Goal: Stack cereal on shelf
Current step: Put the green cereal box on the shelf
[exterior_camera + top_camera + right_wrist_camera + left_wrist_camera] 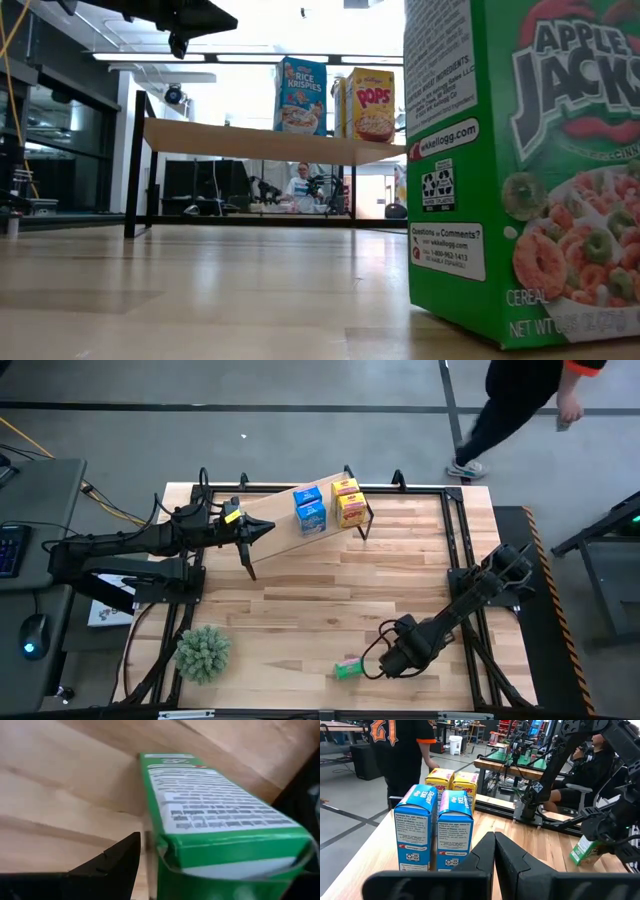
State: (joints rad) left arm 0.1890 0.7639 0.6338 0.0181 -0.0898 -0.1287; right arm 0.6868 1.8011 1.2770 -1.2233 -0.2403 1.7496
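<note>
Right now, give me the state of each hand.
Left hand: closed, empty, over the shelf beside the blue cereal cartons.
Right hand: at the green cereal carton on the table; grip cannot be told.

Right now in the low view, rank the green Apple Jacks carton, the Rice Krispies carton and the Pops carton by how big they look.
1. Apple Jacks carton, mostly from being nearest the camera.
2. Rice Krispies carton and Pops carton: alike, unranked.

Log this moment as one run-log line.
shelf: two blue, two yellow cartons | right gripper: at green carton, near table edge | left gripper: shut, over shelf
</note>
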